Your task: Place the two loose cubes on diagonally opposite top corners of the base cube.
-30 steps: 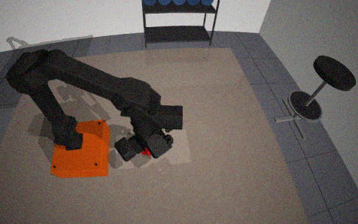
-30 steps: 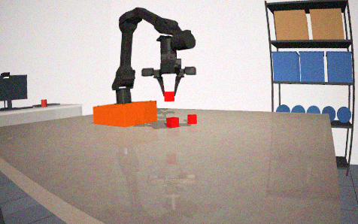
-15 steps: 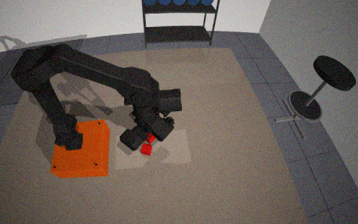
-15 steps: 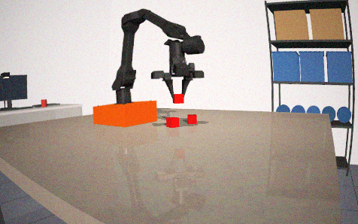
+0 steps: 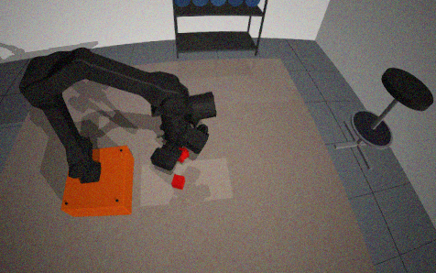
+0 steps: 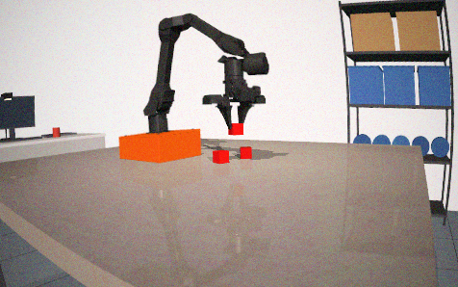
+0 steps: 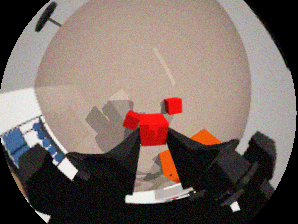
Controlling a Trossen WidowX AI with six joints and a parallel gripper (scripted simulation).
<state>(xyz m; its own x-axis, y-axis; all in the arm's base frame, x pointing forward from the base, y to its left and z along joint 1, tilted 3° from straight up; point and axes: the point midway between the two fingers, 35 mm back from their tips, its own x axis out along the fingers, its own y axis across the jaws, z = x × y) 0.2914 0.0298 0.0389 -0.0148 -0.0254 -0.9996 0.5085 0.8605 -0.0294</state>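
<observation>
Fingers (image 6: 224, 115) of the gripper (image 6: 235, 126) taper down to a point and are clamped on a red cube (image 6: 236, 129), which hangs in the air well above the table (image 6: 308, 202). In the wrist view the held cube (image 7: 149, 127) fills the gap between the two dark fingers, its faces plain, flat red with no marking, sitting level. From the top view only a corner of it (image 5: 183, 155) shows past the black wrist housing.

Below and slightly to the side, two more red cubes of the same look sit on the table: one nearer the exterior camera (image 6: 220, 156) and one a little farther back (image 6: 245, 152), apart from each other with a clear gap. The top view shows only one of them (image 5: 178, 181), lying on a paler square patch (image 5: 215, 180) of the surface; the other is hidden under the arm. Which of the two is the base cannot be told.

An orange base block (image 6: 160, 144) carries the arm's foot, just beside the cubes on one side. The tabletop stretches wide and bare toward the exterior camera and toward the shelf rack (image 6: 357, 120) at the far side. A black stool (image 5: 406, 88) stands off the table's edge on the tiled floor, well apart from the arm.
</observation>
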